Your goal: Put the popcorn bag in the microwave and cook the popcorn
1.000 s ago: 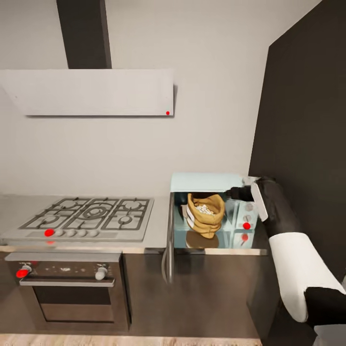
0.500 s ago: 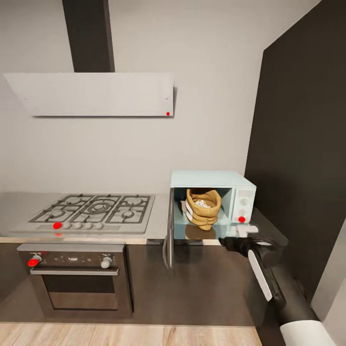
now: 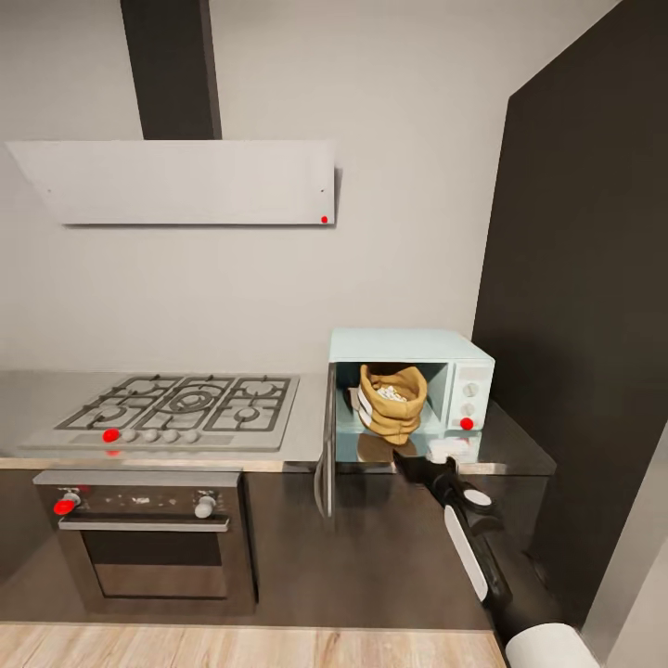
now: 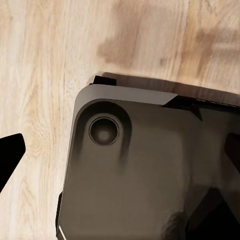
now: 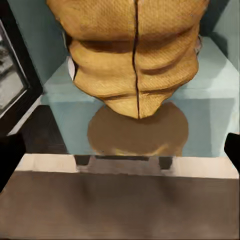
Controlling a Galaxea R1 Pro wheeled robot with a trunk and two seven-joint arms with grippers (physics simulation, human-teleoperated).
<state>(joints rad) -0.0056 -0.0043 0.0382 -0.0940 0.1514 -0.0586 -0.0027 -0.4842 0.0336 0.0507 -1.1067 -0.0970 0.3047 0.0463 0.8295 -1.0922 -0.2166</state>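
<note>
The pale blue microwave (image 3: 408,349) stands on the grey countertop (image 3: 306,445) with its door (image 3: 324,455) swung open to the left. Inside it sits the tan popcorn bag (image 3: 393,403), upright, with whitish popcorn (image 3: 393,393) showing in its rolled rim. My right gripper (image 3: 413,462) hovers just in front of the oven's opening, below the bag, open and holding nothing. In the right wrist view the bag (image 5: 135,60) is close ahead on the blue oven floor (image 5: 210,85), between my spread fingertips (image 5: 10,155). My left gripper (image 4: 120,155) hangs open over the wood floor (image 4: 50,60).
A steel gas hob (image 3: 181,406) lies left of the microwave, with a black-fronted oven (image 3: 144,547) under it and a white hood (image 3: 186,181) above. A tall dark cabinet (image 3: 580,306) walls off the right side. My own dark base (image 4: 150,175) is below the left gripper.
My right arm dropped from the microwave's control panel and swung left, in front of the open cavity. The head view pulled back slightly a second ago. The bag has stayed put.
</note>
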